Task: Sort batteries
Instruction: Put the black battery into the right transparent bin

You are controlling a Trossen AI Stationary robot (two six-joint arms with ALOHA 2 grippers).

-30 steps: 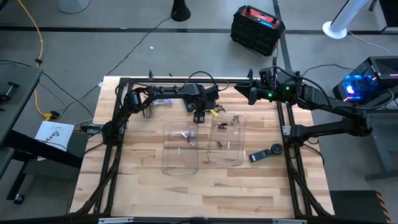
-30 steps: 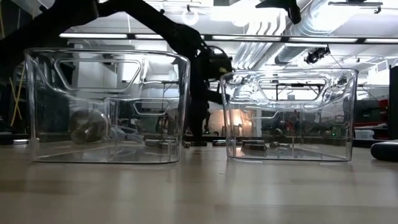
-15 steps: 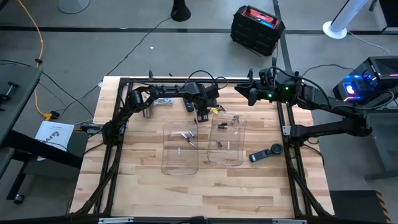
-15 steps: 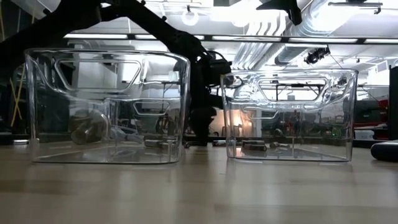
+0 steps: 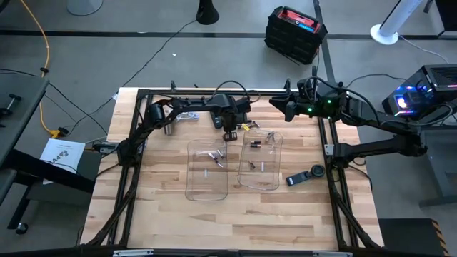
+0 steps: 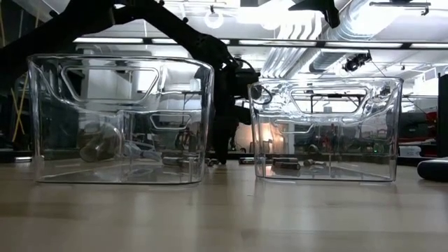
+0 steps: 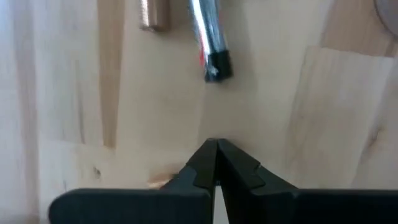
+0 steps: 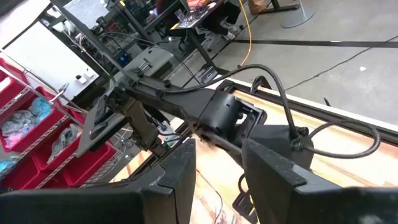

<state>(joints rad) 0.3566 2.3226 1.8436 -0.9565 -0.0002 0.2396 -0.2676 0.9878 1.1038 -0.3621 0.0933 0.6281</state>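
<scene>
**Left gripper closed over the far edge, loose cells still waiting**

Your left gripper hangs low over the bench near its far edge, just beyond the two clear trays. In the left wrist view its fingers are pressed together tip to tip, and nothing shows between them. Just ahead of those tips lies a silvery battery with a dark end cap and a touch of red on its side; a copper-coloured cell lies beside it, apart from it.

Your right gripper waits at the far right of the bench, well clear of the trays, with its fingers spread apart and empty.

Some batteries are sorted already: pale ones lie in the left tray, darker ones in the right tray. More lie loose on the wood by the far rim of the right tray.

Expect these cells to be light, rigid and smooth, and on their sides they will likely roll at a nudge. You would do best to open the fingers, straddle the silvery cell across its middle, at right angles to its length, then close firmly, since the metal skin may slip.
</scene>
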